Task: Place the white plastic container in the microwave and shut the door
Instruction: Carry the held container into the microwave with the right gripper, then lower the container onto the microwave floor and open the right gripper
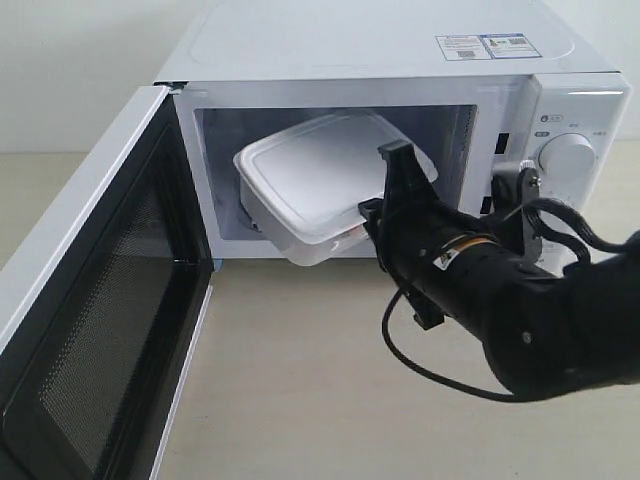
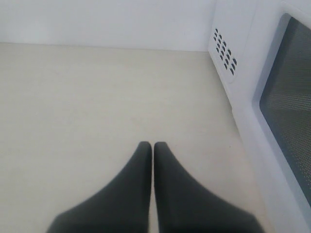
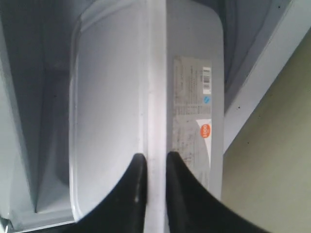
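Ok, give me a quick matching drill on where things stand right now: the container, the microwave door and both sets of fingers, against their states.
1. translucent white plastic container
2. white microwave door
3. left arm's black fingers
4. right arm's black fingers

a. pressed together, holding nothing
b. tilted, partway into the white microwave
c. clamped on the container's rim
d. swung wide open

Pairs: 1-b, 2-d, 3-a, 4-c.
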